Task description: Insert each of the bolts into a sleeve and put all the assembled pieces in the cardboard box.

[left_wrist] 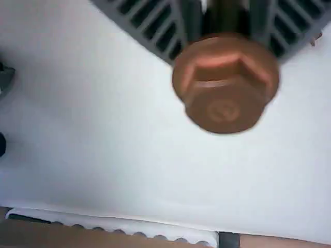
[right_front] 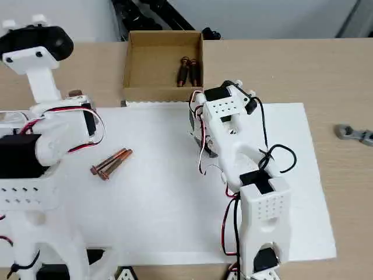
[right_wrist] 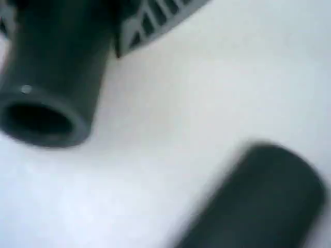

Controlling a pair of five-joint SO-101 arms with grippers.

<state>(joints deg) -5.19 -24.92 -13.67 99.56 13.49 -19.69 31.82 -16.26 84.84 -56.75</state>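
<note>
Bolt (right_front: pixel 109 160) (right_front: pixel 118 164) (left_wrist: pixel 225 85): three. Sleeve (right_wrist: pixel 46 77) (right_wrist: pixel 258 201): two. Assembled piece (right_front: pixel 184 71) (right_front: pixel 195 73): two. Cardboard box (right_front: pixel 163 38): one. Wrench (right_front: pixel 352 133): one.

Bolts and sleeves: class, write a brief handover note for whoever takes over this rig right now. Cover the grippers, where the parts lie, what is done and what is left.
Left gripper: shut on a bolt, above the white sheet.
Right gripper: shut on a sleeve; a second sleeve lies on the sheet close by.
Two loose bolts lie side by side on the sheet near the left arm.
Done: two assembled pieces are in the cardboard box.
Left: join the held bolt and sleeve and box them, then sleeve and box the loose bolts.
</note>
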